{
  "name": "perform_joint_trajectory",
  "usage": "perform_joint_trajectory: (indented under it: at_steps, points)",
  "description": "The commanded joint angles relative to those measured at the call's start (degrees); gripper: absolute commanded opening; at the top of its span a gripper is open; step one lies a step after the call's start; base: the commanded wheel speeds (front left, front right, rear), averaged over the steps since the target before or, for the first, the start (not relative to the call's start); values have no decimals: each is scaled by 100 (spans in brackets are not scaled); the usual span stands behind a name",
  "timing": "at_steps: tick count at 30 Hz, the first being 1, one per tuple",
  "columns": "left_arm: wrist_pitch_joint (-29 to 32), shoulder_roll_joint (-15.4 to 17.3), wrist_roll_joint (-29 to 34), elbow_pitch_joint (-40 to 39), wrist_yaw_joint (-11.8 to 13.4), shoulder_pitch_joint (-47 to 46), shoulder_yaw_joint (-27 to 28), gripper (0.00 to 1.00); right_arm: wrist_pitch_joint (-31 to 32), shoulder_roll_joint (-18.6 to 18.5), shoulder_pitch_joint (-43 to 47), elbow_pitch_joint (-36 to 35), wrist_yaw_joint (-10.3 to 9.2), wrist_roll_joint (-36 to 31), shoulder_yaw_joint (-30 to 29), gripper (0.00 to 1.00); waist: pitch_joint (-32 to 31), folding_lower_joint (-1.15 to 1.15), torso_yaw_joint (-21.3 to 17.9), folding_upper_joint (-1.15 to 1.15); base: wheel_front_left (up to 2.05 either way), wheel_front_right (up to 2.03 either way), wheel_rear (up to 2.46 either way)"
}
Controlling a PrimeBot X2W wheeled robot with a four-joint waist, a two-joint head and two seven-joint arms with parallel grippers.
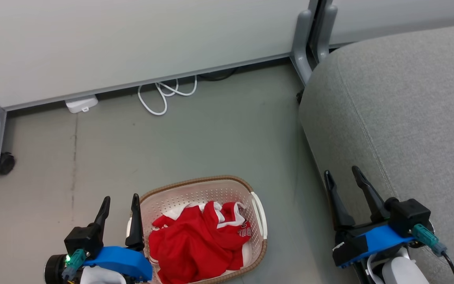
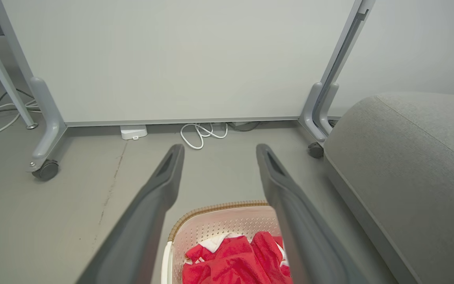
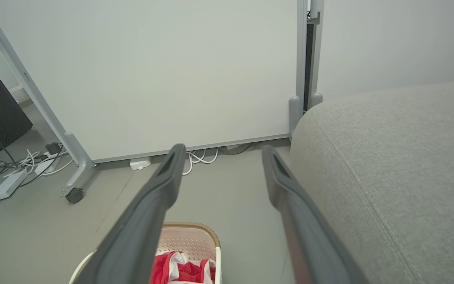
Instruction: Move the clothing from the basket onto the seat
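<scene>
The left claw (image 1: 121, 198), fingers apart and empty, hangs just beside the left rim of the one cream-white perforated oval plastic basket (image 1: 195, 194), which holds a crumpled heap of bright red clothing (image 1: 195, 240) with white trim. The right claw (image 1: 341, 172), likewise apart and empty, hangs by the light grey upholstered seat (image 1: 408, 98).

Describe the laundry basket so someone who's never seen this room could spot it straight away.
Start at the big grey sofa on the right of the head view. On the grey floor just left of it sits the basket. It is oval and cream with perforated walls, a brown woven-look rim and red clothing heaped inside.
</scene>
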Motion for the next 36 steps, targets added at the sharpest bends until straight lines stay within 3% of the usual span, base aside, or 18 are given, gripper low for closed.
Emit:
perform_joint_trajectory:
  at_steps: [1,13,23,36]
  points:
    - [-17,12,16,57,-37,-133,34,100,-13,-20,-126,-38,1,8,44,100,277,0,-230,0,0,0,0]
    - [-17,182,238,1070,-127,-1005,-48,100,-41,-15,-442,-350,1,219,158,100,1685,0,-836,0,0,0,0]
    - [-16,599,350,2072,-210,-1916,-140,100,-53,-12,-819,-624,1,683,359,100,2846,0,-1239,0,0,0,0]
    - [73,1206,617,3194,-278,-2726,-654,100,-51,-12,-1106,-849,1,1064,603,100,3515,0,-1612,0,0,0,0]
